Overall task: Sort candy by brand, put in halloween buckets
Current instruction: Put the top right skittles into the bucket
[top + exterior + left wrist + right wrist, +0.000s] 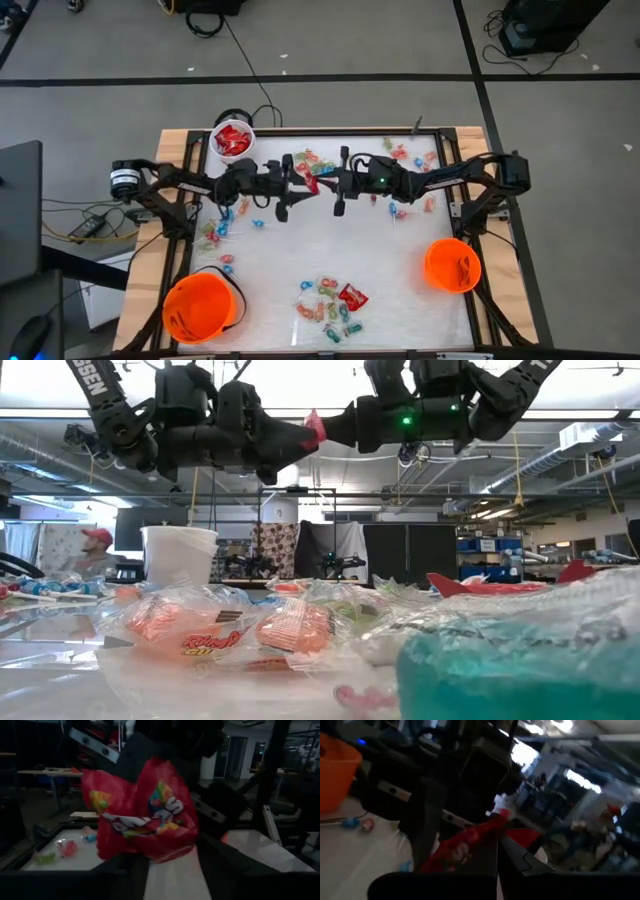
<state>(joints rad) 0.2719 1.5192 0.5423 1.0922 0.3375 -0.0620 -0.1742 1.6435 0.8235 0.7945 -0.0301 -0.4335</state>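
Observation:
A red candy packet (145, 820) hangs high over the middle of the table, between my two grippers, which face each other. My right gripper (326, 184) comes from the table's right and is shut on the packet (312, 185). My left gripper (298, 187) comes from the left. It is open, and its fingers (127, 875) stand on either side of the packet's lower edge. The white pail (233, 140) at the far left holds red packets. Orange buckets stand near left (202, 306) and at the right (452, 265). My right gripper pinches one end of the red packet (490, 827) between its two fingers, level, from the table's right side. The packet is lifted clear and sticks out toward the left gripper, crumpled. Whether my left gripper's fingers touch the packet's lower edge (150, 857), I cannot tell.
Loose candy lies in a heap near the front edge (330, 300), along the far edge (410, 155) and at the left (215, 235). In the low view, wrapped sweets (230, 630) lie close to the camera. A person sits beyond the table (95, 545).

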